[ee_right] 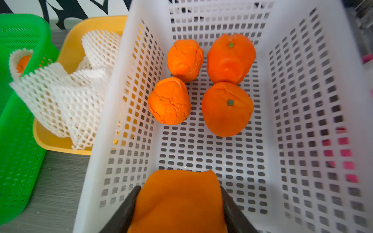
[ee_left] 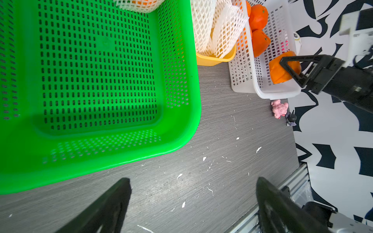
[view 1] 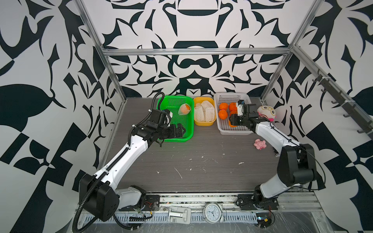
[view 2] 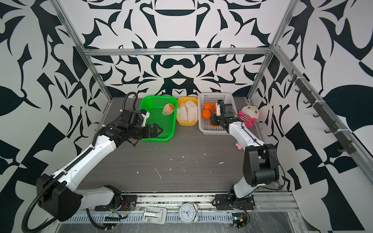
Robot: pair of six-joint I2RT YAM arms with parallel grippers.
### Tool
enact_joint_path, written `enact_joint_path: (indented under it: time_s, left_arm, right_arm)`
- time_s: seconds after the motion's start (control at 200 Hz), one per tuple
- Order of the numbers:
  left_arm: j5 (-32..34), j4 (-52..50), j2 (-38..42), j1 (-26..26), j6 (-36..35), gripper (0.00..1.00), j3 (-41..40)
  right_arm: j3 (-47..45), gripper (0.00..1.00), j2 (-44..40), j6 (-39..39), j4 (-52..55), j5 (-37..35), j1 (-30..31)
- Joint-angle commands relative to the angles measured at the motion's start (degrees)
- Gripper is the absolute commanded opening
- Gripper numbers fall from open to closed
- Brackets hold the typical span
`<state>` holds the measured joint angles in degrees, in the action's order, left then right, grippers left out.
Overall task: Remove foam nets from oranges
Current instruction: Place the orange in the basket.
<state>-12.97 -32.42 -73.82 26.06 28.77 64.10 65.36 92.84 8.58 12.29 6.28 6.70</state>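
Clamping an orange (ee_right: pixel 177 207), right hand (ee_right: pixel 179 189) half hides it in top views.

This is a robotics lab test cell, not a home or kitchen. A silver aluminium-extrusion frame (view 1: pixel 195 51) boxes in the space. Wall panels printed with bold black-and-white abstract shapes (view 1: pixel 193 22) close three sides. Two white-and-black jointed robot arms, the left arm (view 1: pixel 129 149) and the right arm (view 1: pixel 270 132), are bolted to a slotted metal rail (view 1: pixel 201 198). The rail runs along the front edge of a grey wood-grain tabletop (view 1: pixel 201 153) flecked with white scraps. Loose cables and what may be a small bare circuit board (view 1: pixel 263 219) lie beside the rail, near a round white alarm clock (view 1: pixel 212 212).
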Motion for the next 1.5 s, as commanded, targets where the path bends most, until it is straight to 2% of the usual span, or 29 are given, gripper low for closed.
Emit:
enact_joint_path:
  time_s: [0.0, 0.25, 0.55, 0.99, 1.495]
  left_arm:
    - [-0.84, -1.23, -1.54, -0.47, -0.64, 0.99, 1.76]
    - [-1.27, -1.15, -2.38, -0.75, -0.65, 0.99, 1.65]
    - [-1.49, -0.96, -2.19, -0.84, -0.52, 1.0, 1.47]
    - [-1.45, -0.7, -1.41, -0.84, -0.12, 0.99, 0.72]
    - [-1.21, -0.61, -1.66, -0.99, -0.16, 1.0, 0.69]
  right_arm:
    - [2.97, 0.31, 2.35, 3.61, -2.4, 3.71, -0.02]
    - [5.43, 0.37, 9.84, 5.53, -3.68, 6.66, 0.0]
    - [6.27, 0.46, 13.28, 7.64, -3.77, 8.44, -0.01]
    - [6.6, 0.62, 13.16, 8.11, -2.96, 8.42, 0.05]
    - [7.51, 0.76, 10.36, 8.21, -0.98, 7.53, -0.02]
